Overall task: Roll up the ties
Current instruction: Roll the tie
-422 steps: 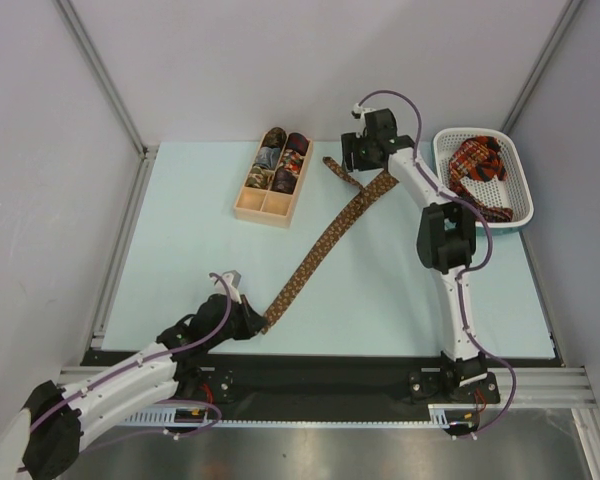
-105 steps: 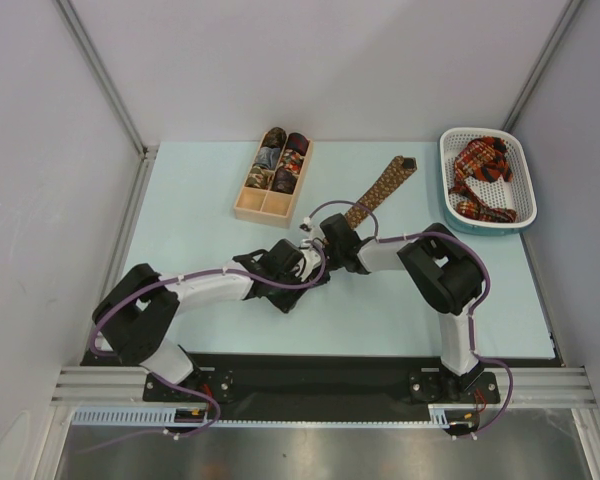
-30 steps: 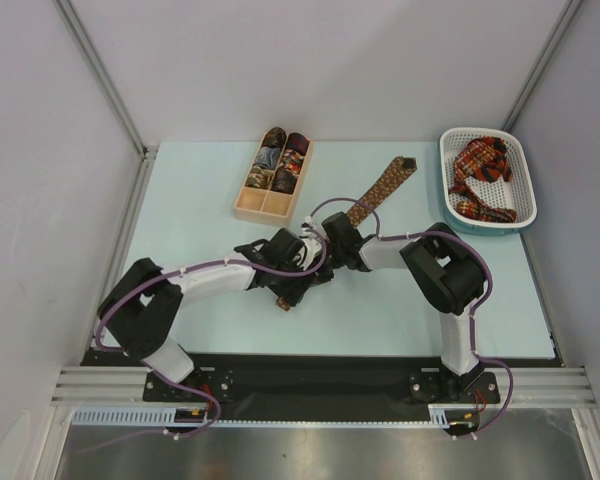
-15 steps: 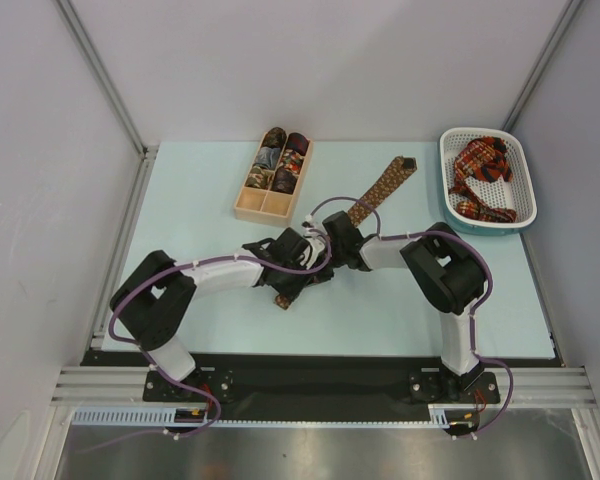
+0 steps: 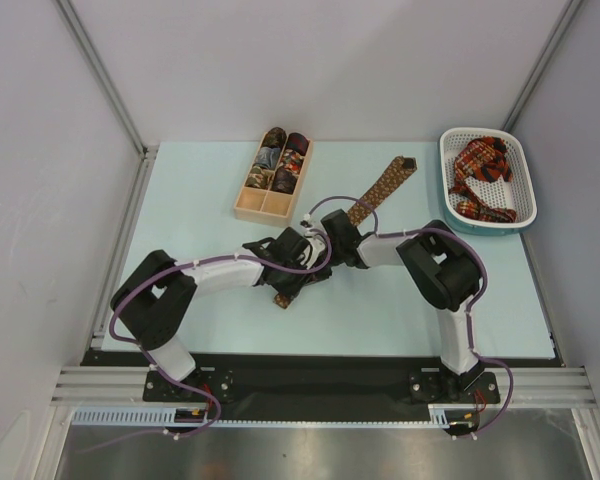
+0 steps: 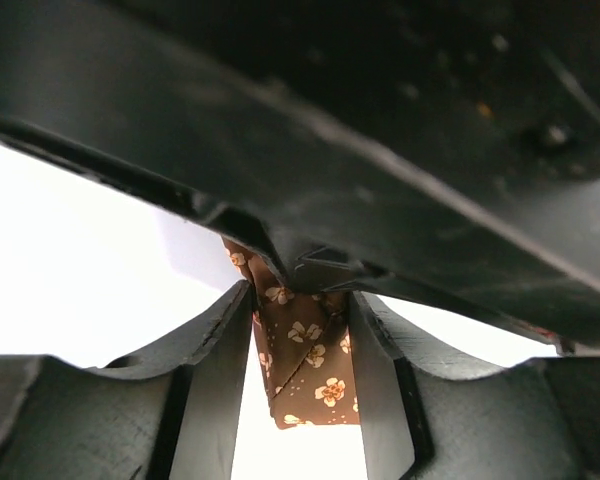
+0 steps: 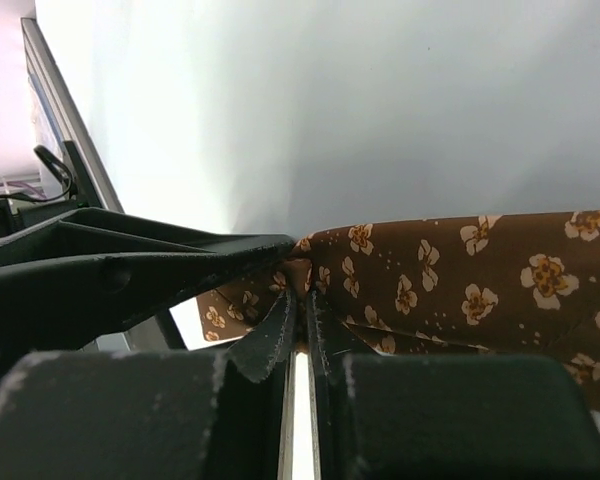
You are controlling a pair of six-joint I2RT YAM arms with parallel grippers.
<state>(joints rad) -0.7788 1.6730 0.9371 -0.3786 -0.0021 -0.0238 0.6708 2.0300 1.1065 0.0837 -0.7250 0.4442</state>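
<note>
Pale blue table (image 5: 180,230), brown tie (image 5: 383,188) lying slantwise across the middle. Both arms meet on its near part: right gripper (image 7: 300,310) is pinched on a fold, and left gripper (image 6: 302,340) has the fabric loosely between its part-open fingers

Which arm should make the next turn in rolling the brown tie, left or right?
Left, probably. Its tool is around the folded near end of the brown tie, where the roll starts. The right tool pinches the flat strip just beyond, so it is better suited to anchoring.
</note>
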